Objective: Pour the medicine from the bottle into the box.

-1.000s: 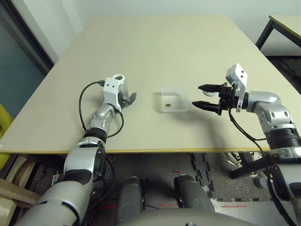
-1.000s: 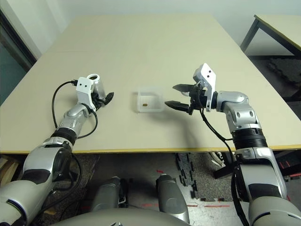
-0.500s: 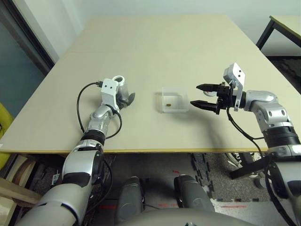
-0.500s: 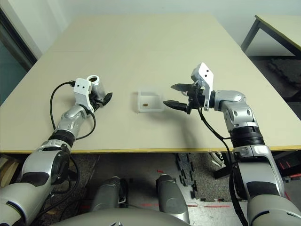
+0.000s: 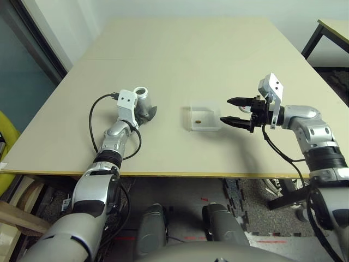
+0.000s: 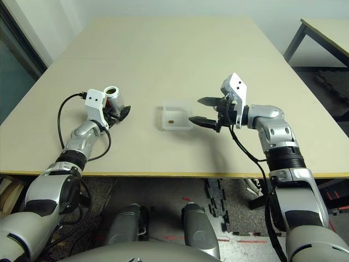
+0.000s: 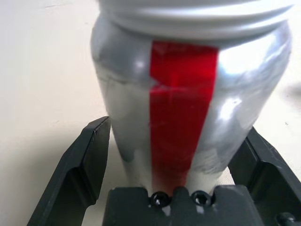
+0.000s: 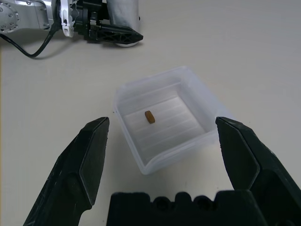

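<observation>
**Pill lies in the box; bottle stands upright between the left fingers**

Nearest on the tan table (image 5: 218, 60), toward its front edge, the two silver arms reach in from either side. The right gripper (image 5: 235, 112) hangs above the table surface just to the right of the box (image 5: 202, 118), pointing toward it. Its two black fingers (image 8: 84, 165) are spread wide with nothing between them; in the right wrist view the box sits framed in the gap ahead of them, untouched.

The box is a shallow clear plastic tray resting flat on the table, roughly midway between the two arms. Inside it, on the floor of the tray, lies the medicine (image 8: 149, 117), a single small brownish-yellow pill, a little toward the tray's left half.

Well to the left of the box, the left gripper (image 6: 121, 112) sits low at the table. The bottle (image 7: 188, 94), silvery-grey with a red stripe down its label, stands upright on the table between its fingers (image 7: 89, 160). These are spread wide, one on each side of the bottle's base with a sliver of table showing beside each, so they flank it rather than squeeze it. The bottle's round open mouth faces up, just behind the white wrist block.
</observation>
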You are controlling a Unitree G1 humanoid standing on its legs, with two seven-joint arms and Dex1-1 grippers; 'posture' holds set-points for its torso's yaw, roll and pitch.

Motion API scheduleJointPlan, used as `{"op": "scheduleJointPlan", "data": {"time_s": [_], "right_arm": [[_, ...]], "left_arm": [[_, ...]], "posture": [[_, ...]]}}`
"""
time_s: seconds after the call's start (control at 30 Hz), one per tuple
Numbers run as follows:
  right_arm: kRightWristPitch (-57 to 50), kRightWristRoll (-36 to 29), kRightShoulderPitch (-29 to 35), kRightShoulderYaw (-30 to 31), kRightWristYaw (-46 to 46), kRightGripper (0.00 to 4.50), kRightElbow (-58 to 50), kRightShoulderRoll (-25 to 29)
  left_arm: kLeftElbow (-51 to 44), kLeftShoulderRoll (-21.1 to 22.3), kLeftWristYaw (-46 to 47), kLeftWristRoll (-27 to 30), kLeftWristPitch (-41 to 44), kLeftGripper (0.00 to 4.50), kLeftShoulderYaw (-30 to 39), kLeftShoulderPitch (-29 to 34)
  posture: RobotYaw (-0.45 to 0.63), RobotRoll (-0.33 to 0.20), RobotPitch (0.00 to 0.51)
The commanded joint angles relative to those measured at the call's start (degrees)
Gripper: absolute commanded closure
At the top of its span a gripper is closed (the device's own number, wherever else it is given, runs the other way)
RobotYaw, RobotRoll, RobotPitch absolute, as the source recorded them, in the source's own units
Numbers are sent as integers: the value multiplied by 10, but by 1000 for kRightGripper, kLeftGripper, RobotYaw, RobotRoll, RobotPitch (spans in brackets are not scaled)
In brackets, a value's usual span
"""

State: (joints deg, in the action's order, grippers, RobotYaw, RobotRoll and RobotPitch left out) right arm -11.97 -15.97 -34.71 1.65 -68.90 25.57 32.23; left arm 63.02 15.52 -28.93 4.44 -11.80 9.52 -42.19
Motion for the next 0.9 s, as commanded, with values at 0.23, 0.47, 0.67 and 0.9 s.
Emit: {"op": "scheduleJointPlan", "data": {"time_s": [0.23, 0.47, 0.67, 0.9], "right_arm": [[5, 0, -6, -7, 4, 0, 21, -4], [8, -3, -9, -14, 9, 0, 35, -6], [15, -1, -16, -14, 11, 0, 48, -10], [20, 0, -21, -13, 11, 0, 56, -13]], "left_arm": [[-32, -3, -14, 6, 13, 29, -4, 9], [-72, -2, -20, 12, 30, 29, -3, 23], [-108, 0, -22, 17, 48, 29, -3, 37], [-154, 2, -22, 25, 72, 29, -1, 43]], "posture": [[-200, 0, 59], [-194, 0, 59], [-188, 0, 59], [-183, 0, 59]]}}
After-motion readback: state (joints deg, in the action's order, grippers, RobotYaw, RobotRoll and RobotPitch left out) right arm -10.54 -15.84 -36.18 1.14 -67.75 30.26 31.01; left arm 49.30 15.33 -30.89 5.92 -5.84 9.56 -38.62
